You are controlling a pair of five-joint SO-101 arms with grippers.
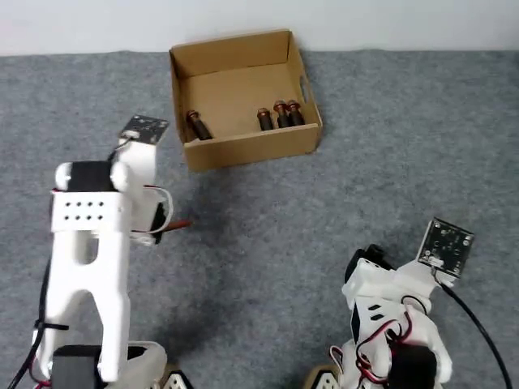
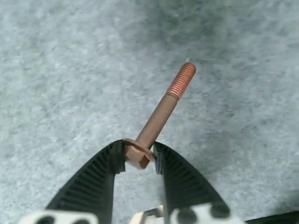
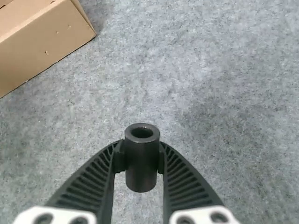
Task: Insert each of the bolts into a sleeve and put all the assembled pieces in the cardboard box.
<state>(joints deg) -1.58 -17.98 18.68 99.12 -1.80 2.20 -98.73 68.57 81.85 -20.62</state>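
Two grasps: left gripper (image 2: pixel 139 157) clamps the bolt (image 2: pixel 161 112) by its head, shaft jutting past the fingertips; right gripper (image 3: pixel 140 151) clamps the sleeve (image 3: pixel 141 170) upright, bore open; box (image 3: pixel 37 46) ahead of it holds four assembled pieces (image 1: pixel 280 115).

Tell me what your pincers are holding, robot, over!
Left pincer shut on bolt. Right pincer shut on sleeve. Four pieces already in cardboard box.

Grey felt tabletop (image 1: pixel 324 211), white wall (image 1: pixel 365 20)
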